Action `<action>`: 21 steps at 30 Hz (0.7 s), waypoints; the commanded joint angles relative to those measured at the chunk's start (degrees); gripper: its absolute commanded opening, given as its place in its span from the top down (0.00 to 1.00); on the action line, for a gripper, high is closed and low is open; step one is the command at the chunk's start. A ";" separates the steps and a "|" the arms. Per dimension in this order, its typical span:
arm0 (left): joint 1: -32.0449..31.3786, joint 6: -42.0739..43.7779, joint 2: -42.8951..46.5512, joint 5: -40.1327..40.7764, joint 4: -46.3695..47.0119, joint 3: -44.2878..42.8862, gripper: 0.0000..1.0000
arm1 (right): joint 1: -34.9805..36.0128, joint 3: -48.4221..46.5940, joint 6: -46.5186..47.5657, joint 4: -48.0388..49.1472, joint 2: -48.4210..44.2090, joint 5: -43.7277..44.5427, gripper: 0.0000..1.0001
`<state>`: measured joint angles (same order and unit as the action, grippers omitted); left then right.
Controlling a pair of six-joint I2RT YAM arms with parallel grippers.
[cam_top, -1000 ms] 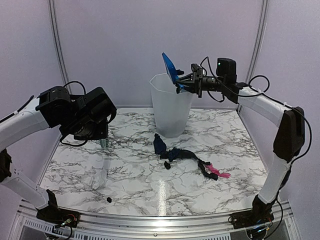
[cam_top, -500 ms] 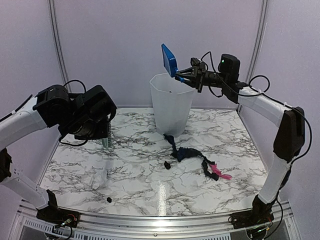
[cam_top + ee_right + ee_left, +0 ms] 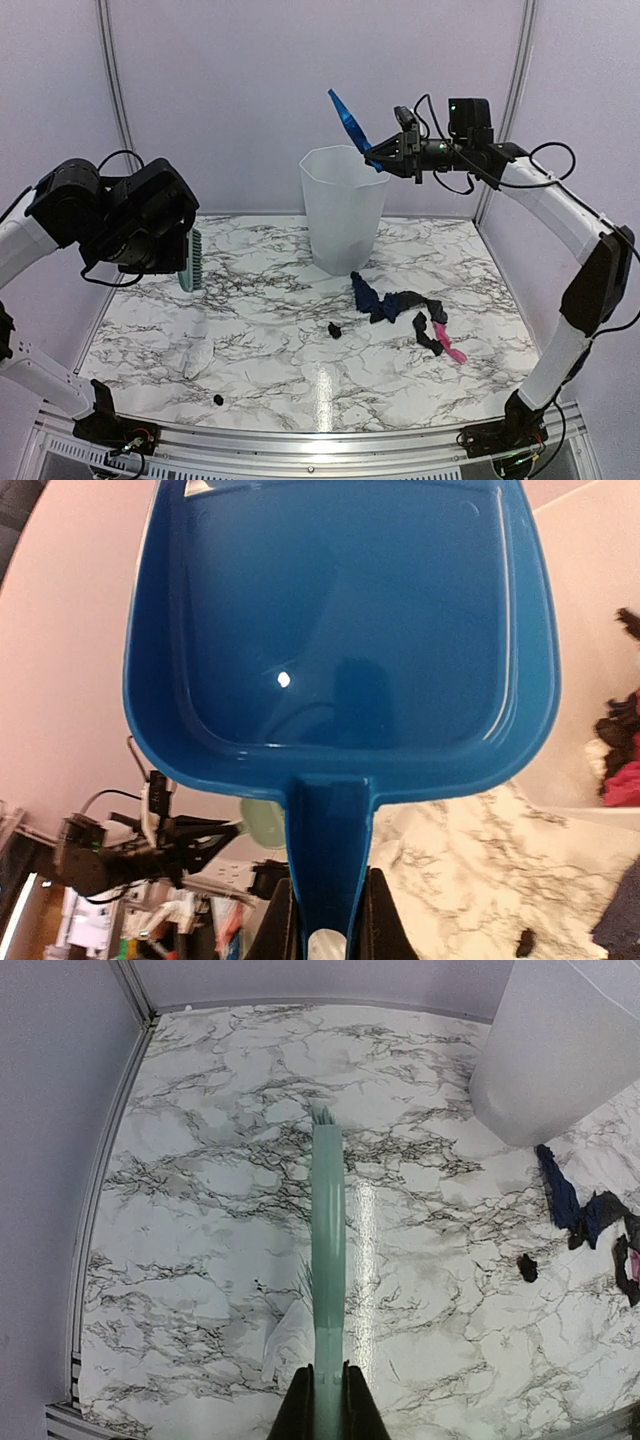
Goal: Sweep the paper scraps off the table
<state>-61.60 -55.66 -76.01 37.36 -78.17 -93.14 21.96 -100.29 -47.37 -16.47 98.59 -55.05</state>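
Note:
A pile of navy and black paper scraps (image 3: pixel 392 303) with a pink one (image 3: pixel 449 347) lies on the marble table (image 3: pixel 260 330), right of centre, in front of the bin. One small black scrap (image 3: pixel 335 329) lies apart, and a tiny one (image 3: pixel 218 399) lies near the front left. The pile also shows in the left wrist view (image 3: pixel 575 1210). My right gripper (image 3: pixel 392 156) is shut on the handle of the blue dustpan (image 3: pixel 349 123), held tilted above the bin; the pan (image 3: pixel 340 630) looks empty. My left gripper (image 3: pixel 328 1405) is shut on the pale green brush (image 3: pixel 328 1240), held above the table's left side (image 3: pixel 190 259).
A tall translucent white bin (image 3: pixel 343 210) stands at the back centre; dark and red scraps (image 3: pixel 622 750) show inside it. A crumpled white paper (image 3: pixel 198 355) lies at the front left. A metal rail (image 3: pixel 300 440) runs along the front edge, and walls close the back and sides.
My right gripper has lifted the dustpan higher and to the right over the bin. The scrap pile on the table has shifted to the right. My left arm has drawn the brush left and turned it.

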 commanded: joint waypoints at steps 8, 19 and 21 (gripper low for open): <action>-3.28 15.66 -19.60 -18.22 16.36 -13.29 1.00 | 0.72 3.05 26.41 -30.99 -17.33 30.78 1.00; -2.85 16.09 -41.46 -43.17 43.28 -26.00 1.00 | 0.18 9.36 22.35 -42.35 -32.45 64.72 1.00; -2.53 13.39 -45.15 -47.72 51.92 -26.20 1.00 | 0.08 10.94 20.91 -42.95 -34.33 65.52 1.00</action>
<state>-64.71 -39.68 -114.61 1.98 -43.03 -118.26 22.28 -91.68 -23.75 -55.27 67.22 0.03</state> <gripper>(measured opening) 0.047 0.073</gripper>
